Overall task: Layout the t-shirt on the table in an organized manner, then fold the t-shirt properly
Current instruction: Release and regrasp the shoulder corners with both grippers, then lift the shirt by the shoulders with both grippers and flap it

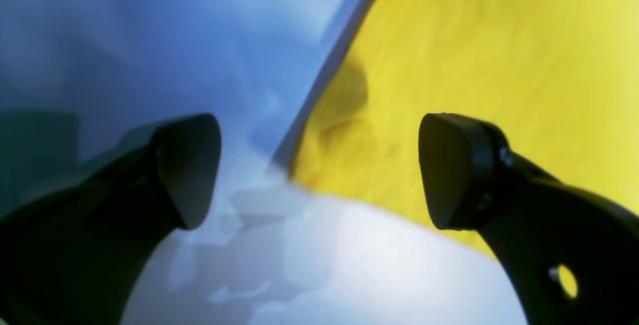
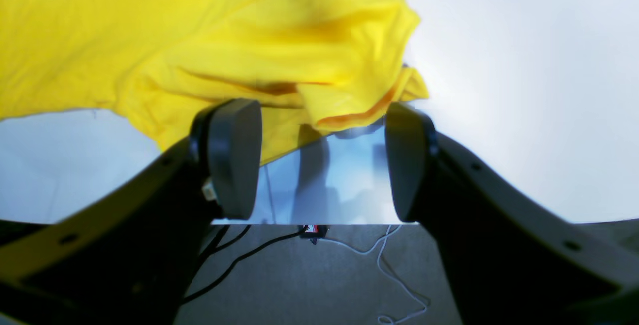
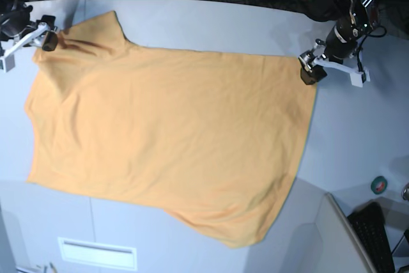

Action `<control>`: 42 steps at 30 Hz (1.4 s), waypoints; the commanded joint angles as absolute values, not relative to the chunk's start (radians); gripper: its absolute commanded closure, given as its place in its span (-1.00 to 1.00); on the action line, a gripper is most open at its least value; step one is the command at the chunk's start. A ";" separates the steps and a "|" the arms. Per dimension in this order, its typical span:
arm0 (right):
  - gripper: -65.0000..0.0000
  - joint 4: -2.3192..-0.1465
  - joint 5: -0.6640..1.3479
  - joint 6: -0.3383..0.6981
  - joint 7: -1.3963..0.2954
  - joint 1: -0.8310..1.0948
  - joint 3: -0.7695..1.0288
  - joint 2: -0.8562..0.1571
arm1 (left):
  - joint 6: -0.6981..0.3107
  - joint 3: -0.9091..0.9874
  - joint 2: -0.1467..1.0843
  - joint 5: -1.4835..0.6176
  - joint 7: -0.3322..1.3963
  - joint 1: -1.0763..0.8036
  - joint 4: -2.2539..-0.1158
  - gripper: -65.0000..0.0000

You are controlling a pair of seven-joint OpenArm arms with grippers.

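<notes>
Both claws stand open and hold nothing. The left gripper (image 1: pixel 319 170) shows two dark pads with a wide gap; between them lie the pale table (image 1: pixel 349 265) and a corner of the t-shirt (image 1: pixel 499 65). That wrist view is blurred, so the cloth's weave and the exact edge of the corner are hard to make out, and the fingers run out of the picture at both lower corners. The right gripper (image 2: pixel 322 160) is likewise spread, its pads just short of a bunched, folded edge of the shirt, not touching it as far as can be seen. Beyond the table edge, thin cables (image 2: pixel 389 265) lie on a grey floor.

From the base camera, the left arm (image 3: pixel 339 36) reaches in from the upper right, its claw at the shirt's upper right corner. The right arm (image 3: pixel 22 33) enters at the upper left and is mostly cut off by the frame; its claw sits by the shirt's upper left corner, next to a sleeve.

The orange-yellow t-shirt lies spread flat across the middle of the table, its long axis running left to right. The hem faces right. The neckline is not discernible. The lower right corner hangs toward the near edge.
</notes>
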State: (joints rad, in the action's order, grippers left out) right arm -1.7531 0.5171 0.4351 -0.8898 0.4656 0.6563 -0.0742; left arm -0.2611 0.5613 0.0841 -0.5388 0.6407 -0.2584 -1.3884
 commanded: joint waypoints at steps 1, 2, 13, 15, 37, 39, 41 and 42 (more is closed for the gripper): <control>-0.14 -1.765 0.530 0.438 -0.871 0.461 0.665 -0.087 | -0.265 0.538 0.091 -0.547 0.645 -0.260 -1.395 -0.84; -0.14 -1.765 0.530 0.438 -0.858 0.456 0.665 -0.087 | -0.265 0.519 0.091 -0.547 0.644 -0.260 -1.392 -0.84; -0.15 -1.561 0.532 0.438 -0.828 0.352 0.656 -0.137 | -0.265 0.458 0.088 -0.545 0.644 -0.226 -1.356 0.91; -0.15 -1.524 0.532 0.440 -0.826 0.334 0.656 -0.143 | -0.265 0.463 0.091 -0.545 0.644 -0.226 -1.356 1.00; 1.00 -1.670 0.533 0.595 -1.001 0.394 0.713 -0.136 | -0.265 0.467 0.093 -0.544 0.650 -0.418 -1.672 1.00; 1.00 -1.695 0.533 0.595 -1.041 0.363 0.719 -0.136 | -0.265 0.464 0.093 -0.542 0.651 -0.415 -1.704 1.00; 1.00 -1.705 0.530 0.595 -1.058 0.331 0.716 -0.140 | -0.262 0.456 0.094 -0.542 0.651 -0.403 -1.724 1.00; 1.00 -1.705 0.530 0.595 -1.063 0.305 0.713 -0.145 | -0.262 0.455 0.096 -0.541 0.653 -0.374 -1.736 1.00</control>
